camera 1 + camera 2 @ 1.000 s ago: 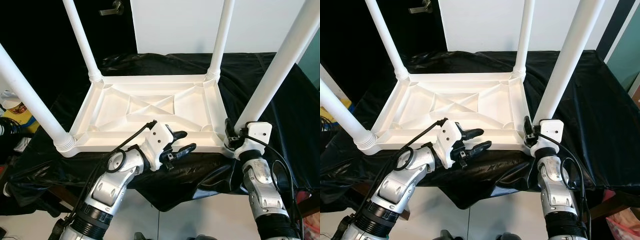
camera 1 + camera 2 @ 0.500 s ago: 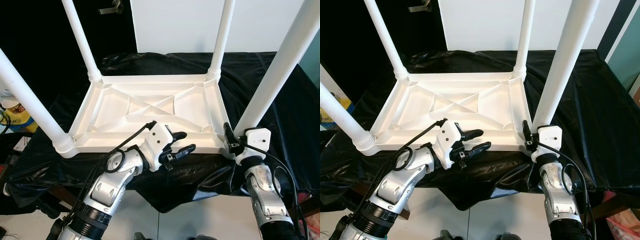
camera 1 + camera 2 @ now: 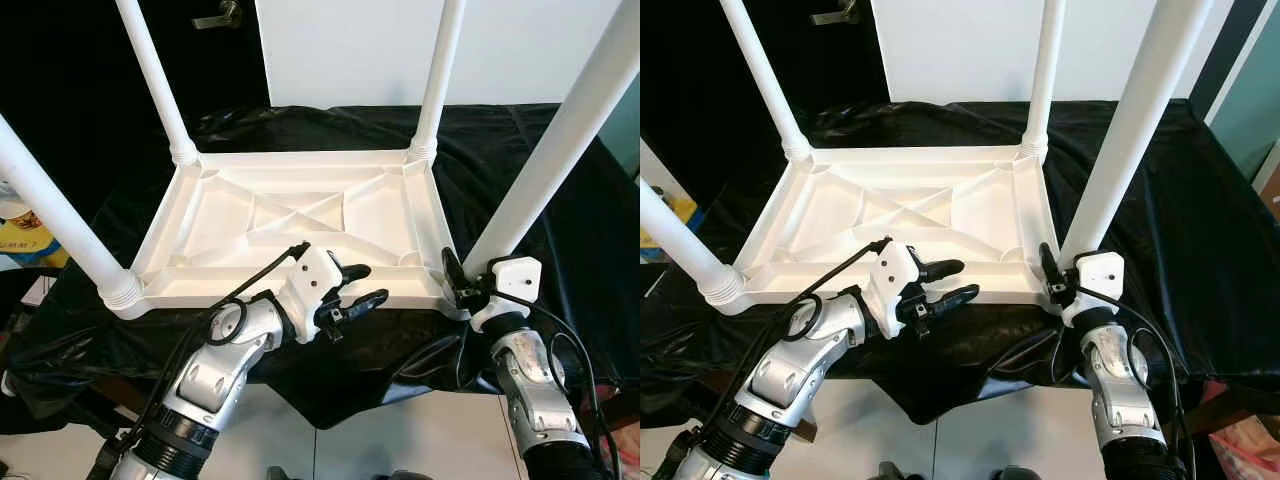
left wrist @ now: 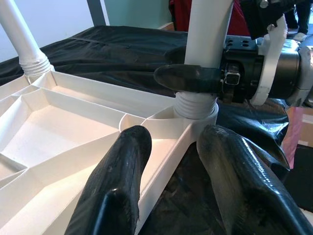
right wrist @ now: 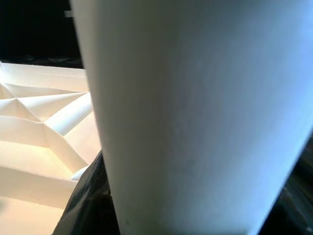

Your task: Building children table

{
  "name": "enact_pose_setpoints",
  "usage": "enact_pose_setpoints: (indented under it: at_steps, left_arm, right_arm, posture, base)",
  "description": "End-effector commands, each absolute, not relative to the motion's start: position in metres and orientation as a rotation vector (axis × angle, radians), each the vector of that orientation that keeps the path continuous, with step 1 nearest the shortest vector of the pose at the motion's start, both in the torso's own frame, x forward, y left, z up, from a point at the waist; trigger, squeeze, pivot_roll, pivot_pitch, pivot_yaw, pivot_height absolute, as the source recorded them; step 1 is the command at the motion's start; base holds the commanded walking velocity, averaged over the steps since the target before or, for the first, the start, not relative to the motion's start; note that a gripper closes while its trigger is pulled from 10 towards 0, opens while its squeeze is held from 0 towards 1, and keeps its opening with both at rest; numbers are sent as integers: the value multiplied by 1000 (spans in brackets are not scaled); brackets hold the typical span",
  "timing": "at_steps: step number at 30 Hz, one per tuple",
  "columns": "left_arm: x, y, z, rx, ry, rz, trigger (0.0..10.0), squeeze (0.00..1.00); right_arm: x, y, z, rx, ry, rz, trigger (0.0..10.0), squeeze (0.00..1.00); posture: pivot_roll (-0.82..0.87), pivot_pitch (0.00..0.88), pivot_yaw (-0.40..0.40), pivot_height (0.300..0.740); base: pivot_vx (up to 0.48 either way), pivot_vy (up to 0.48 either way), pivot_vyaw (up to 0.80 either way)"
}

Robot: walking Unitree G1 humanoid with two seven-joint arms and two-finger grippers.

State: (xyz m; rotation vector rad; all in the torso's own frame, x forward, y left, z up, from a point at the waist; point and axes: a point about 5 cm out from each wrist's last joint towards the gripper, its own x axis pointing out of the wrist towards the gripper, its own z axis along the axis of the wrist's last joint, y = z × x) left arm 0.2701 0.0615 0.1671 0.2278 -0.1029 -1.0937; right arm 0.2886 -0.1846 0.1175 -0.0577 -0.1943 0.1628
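The white tabletop lies upside down in the middle of a surface draped in black cloth, ribbed underside up. All four legs stand in its corner sockets: the far-left leg, the far-right leg, the near-left leg and the near-right leg. So the assembly looks nearly complete (whether each leg is fully seated I cannot tell).

The right gripper is at the base of the near-right leg, just above its threaded collar, and its black fingers wrap the leg there; it is probably tightening or checking this last joint. The left gripper hovers above the near rim of the tabletop, fingers spread with nothing between them, not closed on it, likely waiting.

What seems left: finishing this leg, then turning the table onto its feet.
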Motion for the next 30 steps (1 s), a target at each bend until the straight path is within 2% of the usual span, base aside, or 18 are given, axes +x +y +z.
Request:
enact_pose_setpoints:
  at_steps: [1, 8, 16, 25, 30]
  left_arm:
    - [265, 58, 170, 241, -106, -1176, 10000, 0]
    - [265, 59, 170, 242, -106, -1172, 10000, 0]
    - [263, 59, 170, 243, -105, -1169, 10000, 0]
    - [264, 60, 171, 242, -105, -1166, 10000, 0]
    - [264, 60, 171, 245, -106, -1161, 10000, 0]
  right_arm:
    - [283, -179, 84, -7, -17, 182, 10000, 0]
    - [285, -183, 84, 18, 0, 146, 10000, 0]
    - [282, -179, 80, 141, 31, 61, 10000, 0]
    - [281, -175, 81, 122, 13, 47, 10000, 0]
    - [279, -169, 87, 4, -34, 83, 10000, 0]
  posture:
    - [-120, 73, 41, 740]
    - [-116, 75, 36, 740]
    - [-115, 84, 33, 740]
    - [-115, 85, 36, 740]
    - [-116, 91, 37, 740]
  base:
    - [0, 0, 0]
    - [0, 0, 0]
    - [0, 0, 0]
    - [0, 0, 0]
    - [0, 0, 0]
